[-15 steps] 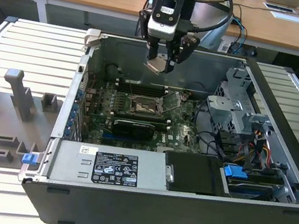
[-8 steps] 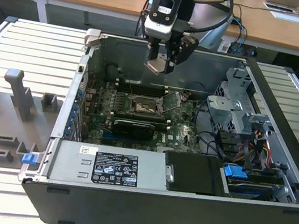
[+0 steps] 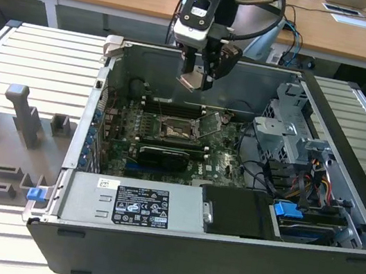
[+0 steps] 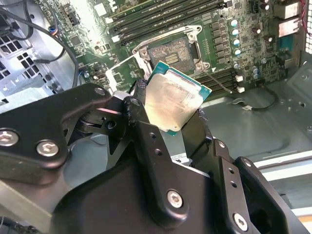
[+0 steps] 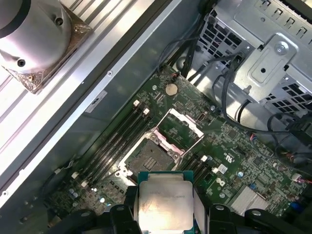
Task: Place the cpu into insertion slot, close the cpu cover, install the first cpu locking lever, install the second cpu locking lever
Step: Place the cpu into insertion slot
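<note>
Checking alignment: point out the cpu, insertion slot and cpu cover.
cpu [image 4: 173,100]: second wrist view, silver face.
insertion slot [image 4: 172,51]: second wrist view, dark centre.
cpu cover [image 5: 187,123]: first wrist view, open frame's edge.

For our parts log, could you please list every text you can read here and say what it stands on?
Nothing can be quoted with confidence.
Power supply label: print too small to read.
Chip: faint marking, unreadable.
Motherboard: white lettering, too small to read.
</note>
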`<state>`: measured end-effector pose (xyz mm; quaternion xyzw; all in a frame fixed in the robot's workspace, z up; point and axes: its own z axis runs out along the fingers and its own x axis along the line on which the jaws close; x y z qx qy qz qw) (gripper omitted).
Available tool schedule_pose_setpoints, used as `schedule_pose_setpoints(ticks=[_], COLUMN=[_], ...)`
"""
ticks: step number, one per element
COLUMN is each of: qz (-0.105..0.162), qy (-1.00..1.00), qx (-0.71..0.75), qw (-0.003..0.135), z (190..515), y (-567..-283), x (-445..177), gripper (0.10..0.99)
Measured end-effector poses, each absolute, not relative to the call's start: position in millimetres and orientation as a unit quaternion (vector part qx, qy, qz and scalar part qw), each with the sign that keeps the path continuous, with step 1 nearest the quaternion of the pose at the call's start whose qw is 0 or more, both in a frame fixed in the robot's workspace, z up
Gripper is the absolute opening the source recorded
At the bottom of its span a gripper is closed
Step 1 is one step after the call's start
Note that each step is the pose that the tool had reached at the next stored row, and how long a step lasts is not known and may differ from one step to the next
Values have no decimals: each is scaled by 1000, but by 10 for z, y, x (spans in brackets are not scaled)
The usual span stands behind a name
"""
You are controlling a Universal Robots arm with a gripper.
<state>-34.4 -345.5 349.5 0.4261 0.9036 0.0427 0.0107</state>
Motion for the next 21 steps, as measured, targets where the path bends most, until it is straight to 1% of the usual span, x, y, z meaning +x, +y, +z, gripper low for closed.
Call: schedule_pose_setpoints(ticks=[21], qz=[42], qy=[878], qx=[477], qw=[13], z=[3477], y=[-3455], x=[-344], gripper=[537])
